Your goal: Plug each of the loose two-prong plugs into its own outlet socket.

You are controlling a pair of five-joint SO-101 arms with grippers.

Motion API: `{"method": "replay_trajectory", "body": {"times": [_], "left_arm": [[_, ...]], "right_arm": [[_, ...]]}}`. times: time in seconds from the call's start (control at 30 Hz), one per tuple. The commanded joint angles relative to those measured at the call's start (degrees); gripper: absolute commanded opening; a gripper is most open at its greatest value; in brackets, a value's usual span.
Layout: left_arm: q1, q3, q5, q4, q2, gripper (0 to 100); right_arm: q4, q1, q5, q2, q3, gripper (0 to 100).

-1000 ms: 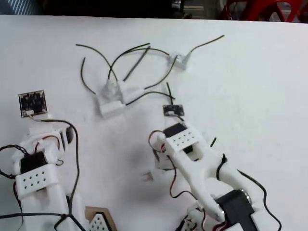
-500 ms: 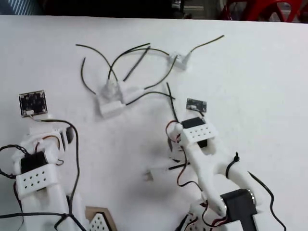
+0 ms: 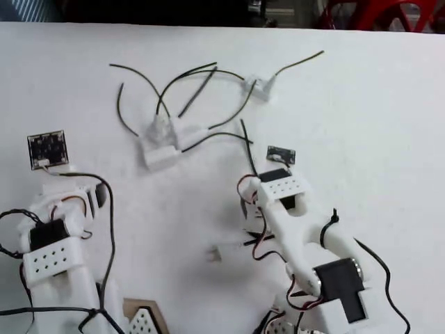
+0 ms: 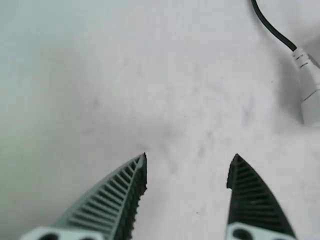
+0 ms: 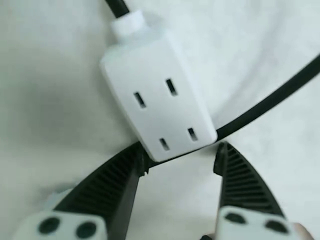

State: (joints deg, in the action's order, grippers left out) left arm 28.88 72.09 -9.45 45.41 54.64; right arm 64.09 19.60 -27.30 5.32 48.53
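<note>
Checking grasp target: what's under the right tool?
White outlet block, slots up. A black cable goes under its corner; the covered stretch can't be seen.

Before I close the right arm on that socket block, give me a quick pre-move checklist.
1. Right gripper jaws open: ok.
2. Socket block end between those jaws: ok.
3. The block's four slots empty: ok.
4. Black cord clear of the jaws: not ok, it passes right beside one.
5. Left gripper jaws open, nothing held: ok.
6. Loose plug prong direction: cannot tell.
</note>
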Motion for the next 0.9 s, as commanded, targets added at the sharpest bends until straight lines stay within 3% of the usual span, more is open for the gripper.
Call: {"method": "replay_trajectory", "body": {"times": [0.0,0.17,0.43,0.87], "left_arm": [[0.4,-0.2,0.0,-1.1,1.9,26],[0.4,-0.2,0.0,-1.1,1.9,26],[0.4,-0.2,0.0,-1.1,1.9,26],[0.4,-0.2,0.0,-1.1,1.9,26]], "right_arm": [[-0.7,-0.3,-0.2,-3.2,-0.7,19.0],[-1.7,-0.1,0.1,-3.0,-0.8,1.7],[-0.8,-0.2,0.4,6.4,-0.8,1.6],[4.4,-5.4,13.5,36.4,-0.8,1.7]]}}
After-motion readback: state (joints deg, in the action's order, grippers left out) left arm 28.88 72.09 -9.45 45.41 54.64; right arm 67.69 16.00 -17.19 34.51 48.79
